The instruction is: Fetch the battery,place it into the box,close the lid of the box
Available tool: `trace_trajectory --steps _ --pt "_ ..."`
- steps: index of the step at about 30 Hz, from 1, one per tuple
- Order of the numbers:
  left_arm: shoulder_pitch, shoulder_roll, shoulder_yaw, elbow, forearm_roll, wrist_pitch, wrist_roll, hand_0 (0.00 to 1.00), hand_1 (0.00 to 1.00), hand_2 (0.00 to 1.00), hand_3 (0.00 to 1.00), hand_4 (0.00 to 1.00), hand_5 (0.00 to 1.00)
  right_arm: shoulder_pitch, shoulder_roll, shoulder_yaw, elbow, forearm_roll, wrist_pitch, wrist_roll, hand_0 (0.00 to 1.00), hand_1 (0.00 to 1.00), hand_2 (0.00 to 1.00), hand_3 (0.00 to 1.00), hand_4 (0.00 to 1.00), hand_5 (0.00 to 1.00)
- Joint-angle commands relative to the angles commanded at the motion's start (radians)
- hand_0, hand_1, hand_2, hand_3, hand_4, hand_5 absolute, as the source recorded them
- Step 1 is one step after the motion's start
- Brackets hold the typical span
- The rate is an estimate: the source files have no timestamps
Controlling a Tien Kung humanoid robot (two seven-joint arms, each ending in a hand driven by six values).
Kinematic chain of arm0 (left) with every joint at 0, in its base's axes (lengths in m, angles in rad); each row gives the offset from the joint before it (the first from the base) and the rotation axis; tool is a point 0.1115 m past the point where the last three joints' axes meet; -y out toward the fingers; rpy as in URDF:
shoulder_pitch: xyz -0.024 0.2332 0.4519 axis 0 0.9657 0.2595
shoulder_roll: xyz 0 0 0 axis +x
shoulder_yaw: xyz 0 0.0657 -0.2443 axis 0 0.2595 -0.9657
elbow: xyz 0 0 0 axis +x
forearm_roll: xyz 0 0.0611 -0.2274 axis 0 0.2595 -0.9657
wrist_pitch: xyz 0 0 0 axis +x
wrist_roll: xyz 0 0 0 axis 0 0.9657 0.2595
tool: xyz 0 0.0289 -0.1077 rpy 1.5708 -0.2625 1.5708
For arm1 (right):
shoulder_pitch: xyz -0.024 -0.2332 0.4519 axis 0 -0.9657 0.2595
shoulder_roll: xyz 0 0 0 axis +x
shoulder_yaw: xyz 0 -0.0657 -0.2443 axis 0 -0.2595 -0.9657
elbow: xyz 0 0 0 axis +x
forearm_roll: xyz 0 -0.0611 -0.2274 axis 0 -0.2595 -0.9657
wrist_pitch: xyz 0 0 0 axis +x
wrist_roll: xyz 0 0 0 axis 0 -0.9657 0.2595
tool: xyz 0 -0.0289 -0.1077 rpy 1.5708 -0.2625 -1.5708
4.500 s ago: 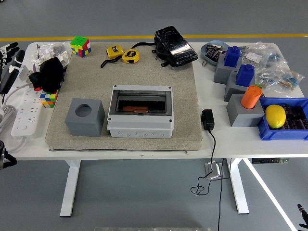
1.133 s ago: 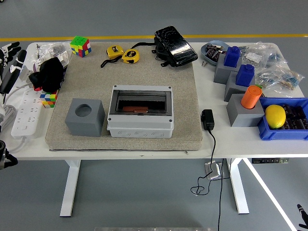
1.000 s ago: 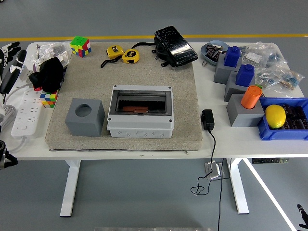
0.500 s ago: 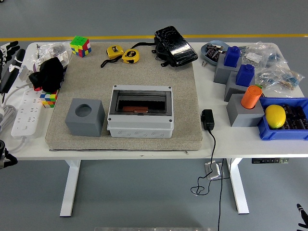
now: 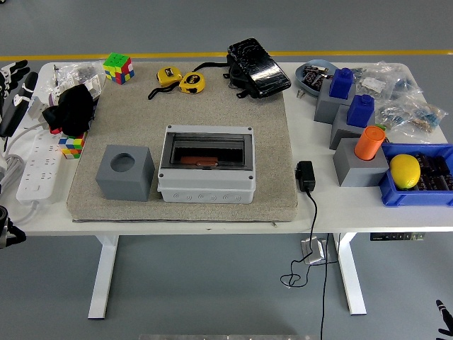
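I see the box [image 5: 206,165] with its lid shut; both robot hands sit off-edge, grip unclear, so early or done.

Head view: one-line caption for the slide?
Grey lidded box centred on a beige mat, cluttered white table, no robot hand over the workspace.

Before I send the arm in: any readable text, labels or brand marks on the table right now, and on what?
None can be read from the head view.
Yellow tape measures: dark round face marks, too small to read.
Clear bags at the far right: any print is blurred.
Grey box: no label visible on its lid or front.
White power strip: no legible markings.
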Motion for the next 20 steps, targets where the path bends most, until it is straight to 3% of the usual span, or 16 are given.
trace_trajectory --steps 20 --pt "0.002 -0.001 0.005 0.000 -0.001 0.002 -0.002 0.863 0.880 0.837 0.842 0.998 0.998 -0.002 -0.003 -0.001 0.000 -0.003 0.000 -0.002 0.849 0.812 0.771 0.804 0.998 0.998"
